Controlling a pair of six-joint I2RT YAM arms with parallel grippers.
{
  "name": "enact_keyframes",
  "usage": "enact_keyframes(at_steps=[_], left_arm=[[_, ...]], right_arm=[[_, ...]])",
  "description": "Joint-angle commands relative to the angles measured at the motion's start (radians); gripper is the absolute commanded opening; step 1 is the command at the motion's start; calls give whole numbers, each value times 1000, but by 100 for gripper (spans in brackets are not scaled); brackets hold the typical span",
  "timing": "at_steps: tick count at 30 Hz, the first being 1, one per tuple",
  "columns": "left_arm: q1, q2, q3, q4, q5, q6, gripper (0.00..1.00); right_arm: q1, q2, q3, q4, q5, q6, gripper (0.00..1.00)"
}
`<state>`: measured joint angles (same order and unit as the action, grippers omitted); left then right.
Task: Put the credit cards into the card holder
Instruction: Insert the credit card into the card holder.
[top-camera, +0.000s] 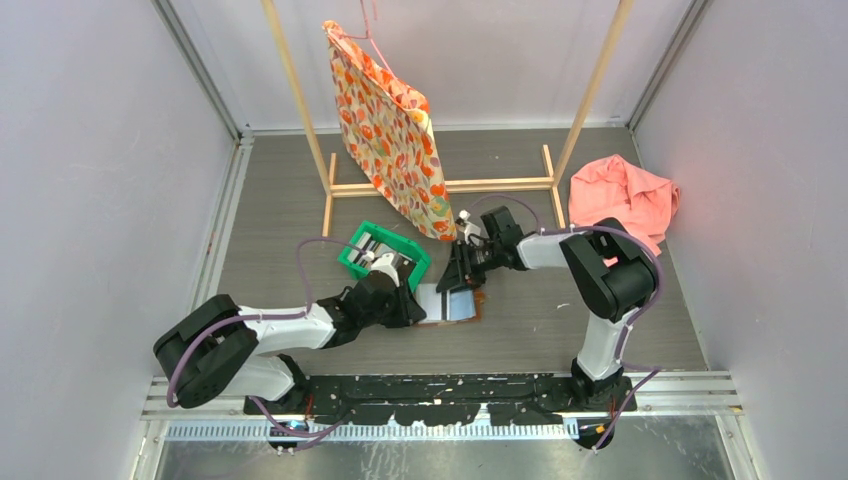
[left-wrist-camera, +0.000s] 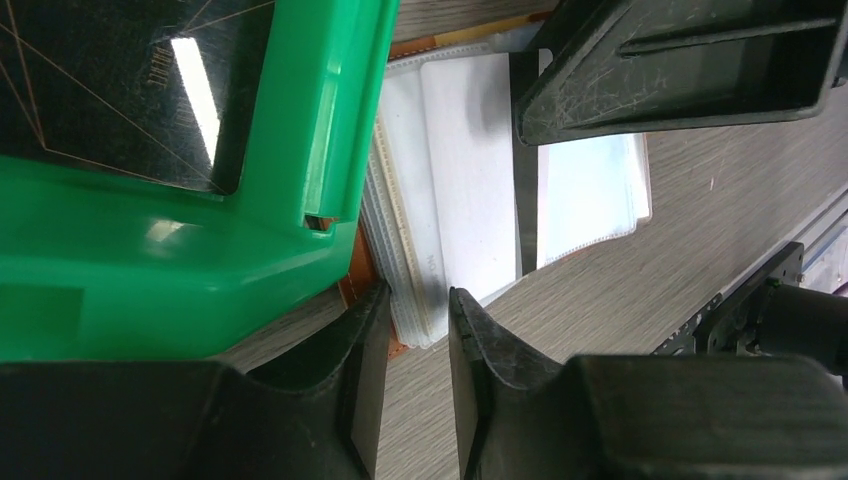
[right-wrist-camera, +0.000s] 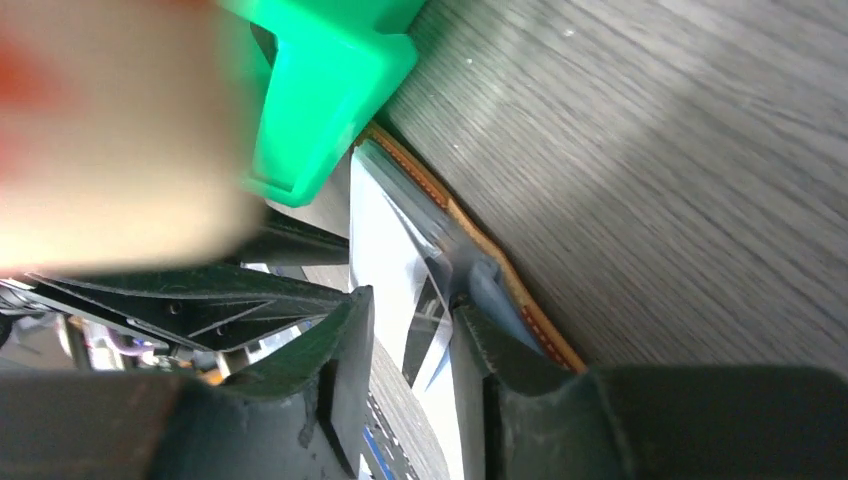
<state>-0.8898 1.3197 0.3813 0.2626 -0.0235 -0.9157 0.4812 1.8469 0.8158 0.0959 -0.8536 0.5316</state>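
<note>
Card holder (top-camera: 455, 305) lies open; left jaws slightly parted at its corner, right jaws slightly parted around its sleeve (right-wrist-camera: 385, 240).

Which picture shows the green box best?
The top view: the green box shows nearly whole, from above. The left wrist view shows just one big corner up close; the right wrist view shows only a small corner.

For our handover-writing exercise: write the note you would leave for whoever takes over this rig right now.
Left gripper: jaws narrowly apart at the open card holder's corner; grip unclear.
Right gripper: open, a clear sleeve between its jaws.
One black card lies in the green bin, beside the holder.
Done: cannot tell whether any card is in.
To do: at least the black card.
</note>
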Motion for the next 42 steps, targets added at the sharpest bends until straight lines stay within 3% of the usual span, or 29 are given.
enact_keyframes(at_steps=[1,10,21,29,31,34,35,38,42], left_arm=[[-1,-13,-10,6,19,-6,32],[-1,-88,-40,3,16,-18,37],[0,-158,-98,152,80,0,41],[-1,-257,-128,189,72,44,42],[-1,-287,-130,171,49,68,44],[0,-311,-144,177,-18,92,45],[-1,-312,-143,175,-41,92,44],[-1,-297,-124,146,-88,86,40],[-1,-232,-105,169,-86,81,40]], right_arm=[[11,-65,89,-239,74,-188,43],[12,-108,189,-472,180,-391,60],[5,-104,250,-579,294,-486,73],[-45,-145,283,-664,277,-574,74],[-69,-166,262,-650,219,-563,65],[-86,-164,224,-595,163,-476,25],[-89,-153,219,-589,157,-458,18],[-90,-128,209,-577,188,-419,3],[-91,-84,200,-571,211,-371,1]])
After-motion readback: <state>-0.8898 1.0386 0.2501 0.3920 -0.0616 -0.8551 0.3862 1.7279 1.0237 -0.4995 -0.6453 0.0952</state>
